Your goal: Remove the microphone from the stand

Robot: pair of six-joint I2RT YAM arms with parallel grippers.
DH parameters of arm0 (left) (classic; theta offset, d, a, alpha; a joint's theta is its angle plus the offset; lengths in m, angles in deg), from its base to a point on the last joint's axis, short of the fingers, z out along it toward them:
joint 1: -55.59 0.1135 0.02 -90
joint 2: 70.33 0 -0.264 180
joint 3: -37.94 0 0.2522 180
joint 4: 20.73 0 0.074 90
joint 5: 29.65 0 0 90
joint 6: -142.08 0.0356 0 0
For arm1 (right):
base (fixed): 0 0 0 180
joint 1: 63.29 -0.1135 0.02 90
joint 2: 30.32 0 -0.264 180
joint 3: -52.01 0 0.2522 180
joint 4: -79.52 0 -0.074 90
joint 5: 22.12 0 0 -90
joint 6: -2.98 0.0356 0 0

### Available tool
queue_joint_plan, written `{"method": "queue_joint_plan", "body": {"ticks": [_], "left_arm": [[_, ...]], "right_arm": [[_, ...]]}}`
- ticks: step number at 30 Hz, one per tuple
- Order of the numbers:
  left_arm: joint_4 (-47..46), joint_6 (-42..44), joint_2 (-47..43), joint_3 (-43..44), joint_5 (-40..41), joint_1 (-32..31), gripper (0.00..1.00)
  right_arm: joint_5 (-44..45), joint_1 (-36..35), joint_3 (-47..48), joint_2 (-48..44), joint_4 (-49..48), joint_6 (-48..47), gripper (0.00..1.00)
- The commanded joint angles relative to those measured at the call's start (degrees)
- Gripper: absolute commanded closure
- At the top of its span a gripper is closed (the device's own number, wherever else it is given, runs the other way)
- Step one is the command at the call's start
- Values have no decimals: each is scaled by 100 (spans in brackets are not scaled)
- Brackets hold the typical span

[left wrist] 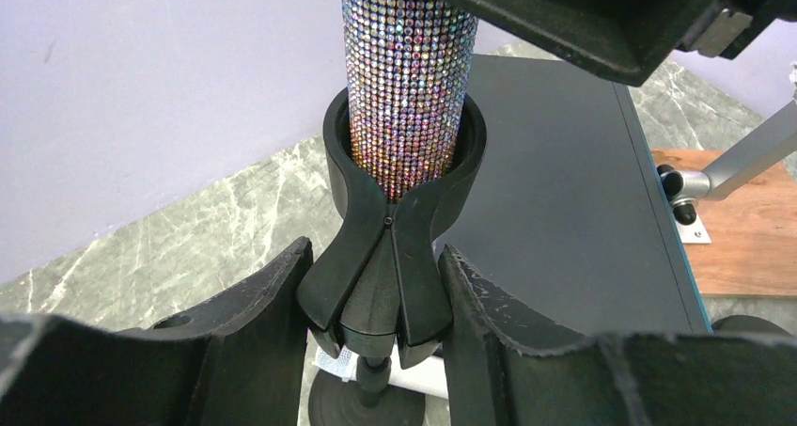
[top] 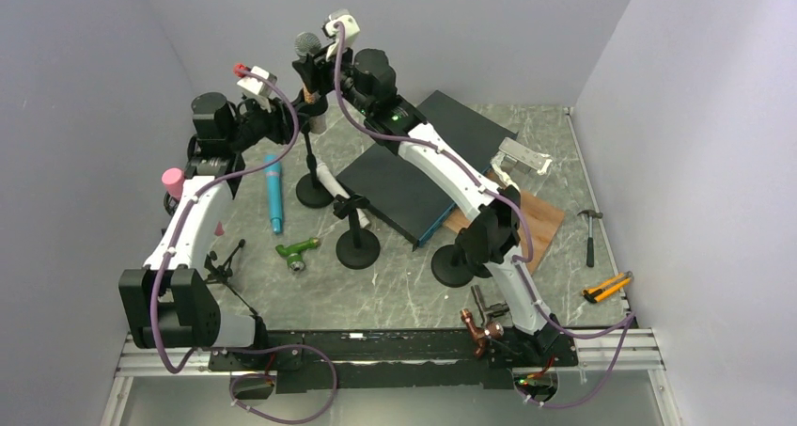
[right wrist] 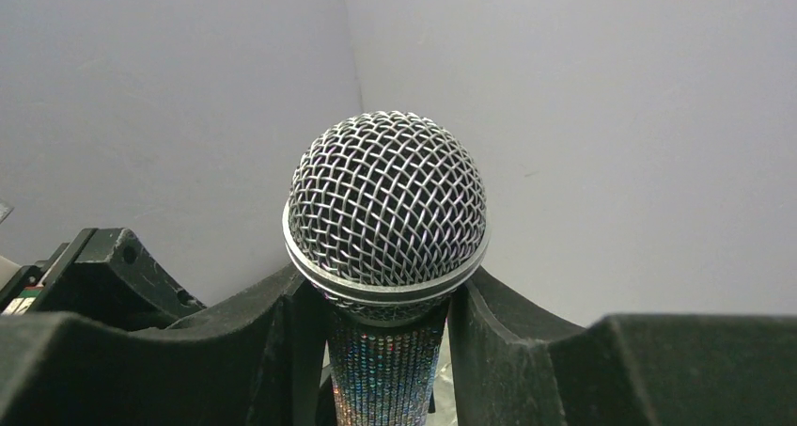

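A microphone with a silver mesh head and a glittery body stands upright in the black clip of a stand whose round base rests on the table. My left gripper is shut on the clip's lower part, one finger on each side. My right gripper is shut on the glittery body just under the mesh head. In the top view the left gripper sits below the right gripper.
A teal microphone, a white microphone and a green object lie near the stand. Two more stands are in the middle. A black case, wooden board, hammer and yellow knife are on the right.
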Motion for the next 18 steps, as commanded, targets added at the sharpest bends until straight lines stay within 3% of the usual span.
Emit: {"method": "queue_joint_plan", "body": {"ticks": [1, 5, 7, 11, 18], "left_arm": [[-302, -129, 53, 134, 424, 115, 100], [-345, -147, 404, 537, 385, 113, 100], [-392, -85, 557, 704, 144, 118, 100], [-419, 125, 829, 949, -1225, 111, 100], [-106, 441, 568, 543, -1458, 131, 100]], "right_arm": [[1082, 756, 89, -511, -1023, -797, 100], [1051, 1037, 19, -699, -916, -548, 100], [608, 1130, 76, -710, -841, -453, 100], [-274, 1089, 139, -523, -926, -10, 100], [-338, 1019, 114, -222, -1108, 187, 100]]}}
